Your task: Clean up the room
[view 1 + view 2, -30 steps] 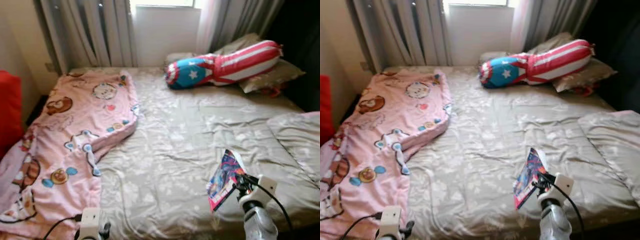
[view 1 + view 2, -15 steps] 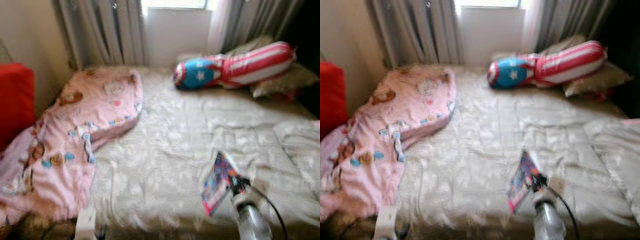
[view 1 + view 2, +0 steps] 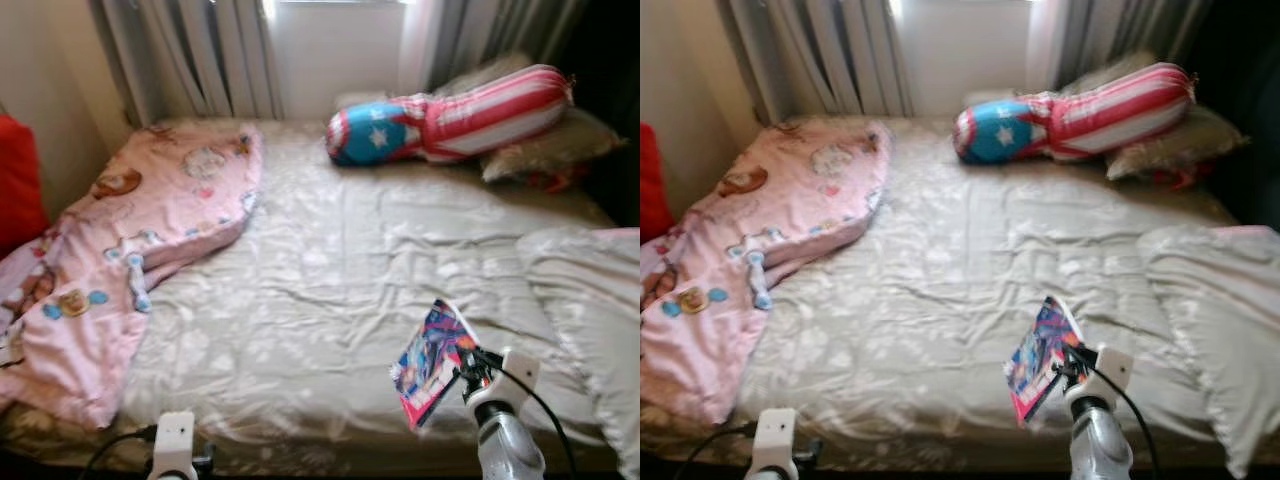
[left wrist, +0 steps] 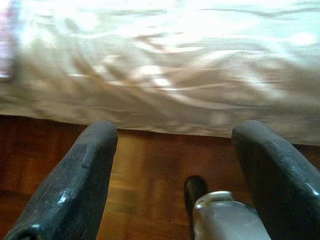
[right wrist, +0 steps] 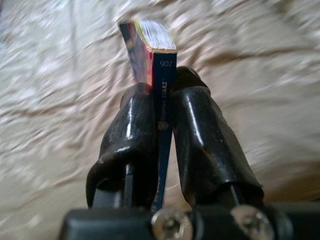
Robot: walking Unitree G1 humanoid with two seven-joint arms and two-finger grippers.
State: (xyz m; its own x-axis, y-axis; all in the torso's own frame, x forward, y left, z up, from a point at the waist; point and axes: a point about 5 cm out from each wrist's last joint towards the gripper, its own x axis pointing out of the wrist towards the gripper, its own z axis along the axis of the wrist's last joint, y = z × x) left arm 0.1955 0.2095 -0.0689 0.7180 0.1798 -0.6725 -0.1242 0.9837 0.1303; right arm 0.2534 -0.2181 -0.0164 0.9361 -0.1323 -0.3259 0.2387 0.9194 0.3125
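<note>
Now the right gripper [image 5: 160, 112] has its fingers [image 5: 202, 135] clamped on the spine of a colourful book [image 3: 430, 362], holding it tilted above the near edge of the bed [image 3: 330, 270]. Low at the bed's foot, the left gripper [image 4: 172, 150] hangs over the wooden floor [image 4: 145, 180], fingers spread wide and empty. A pink blanket [image 3: 130, 240] drapes the bed's left side; a star-and-stripes pillow [image 3: 450, 110] lies by the curtains [image 3: 190, 50].

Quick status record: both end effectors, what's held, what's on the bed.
right end effector: shut on book, held above the bed's near edge
left end effector: open, low, over wooden floor by the bed
bed: beige sheet, wrinkled
pink blanket: bunched on the bed's left side
star-striped cushion: far end, near pillows
</note>
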